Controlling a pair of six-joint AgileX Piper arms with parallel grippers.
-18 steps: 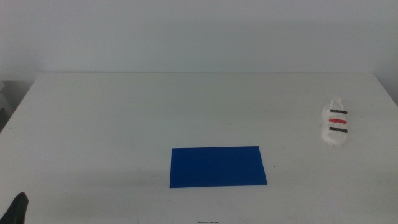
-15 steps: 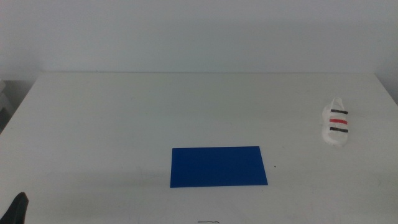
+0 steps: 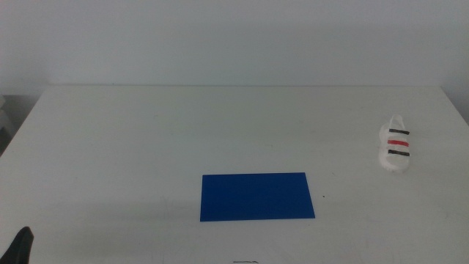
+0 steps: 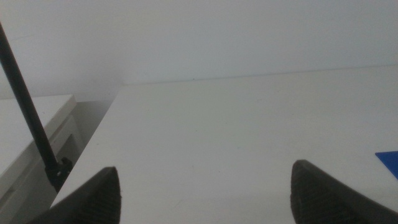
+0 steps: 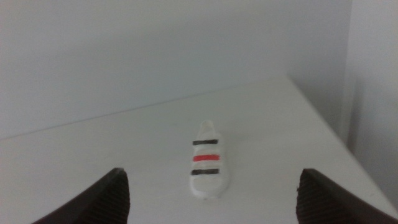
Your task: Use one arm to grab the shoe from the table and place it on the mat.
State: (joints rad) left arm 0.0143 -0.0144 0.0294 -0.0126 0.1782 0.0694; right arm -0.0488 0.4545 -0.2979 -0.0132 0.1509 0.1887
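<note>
**Shoe untouched at the table's right edge, both grippers spread wide**

The right gripper (image 5: 210, 199) stood with its jaws spread wide and nothing between them, facing the shoe (image 5: 207, 162), which lay well ahead of it on the table (image 5: 93, 162). The left gripper (image 4: 205, 193) was likewise wide apart and empty, showing only as a dark tip at the middle view's lower left corner. The shoe (image 3: 396, 146) sat near the table's right edge, well apart from the mat (image 3: 256, 196), which lay near the front centre.
</note>
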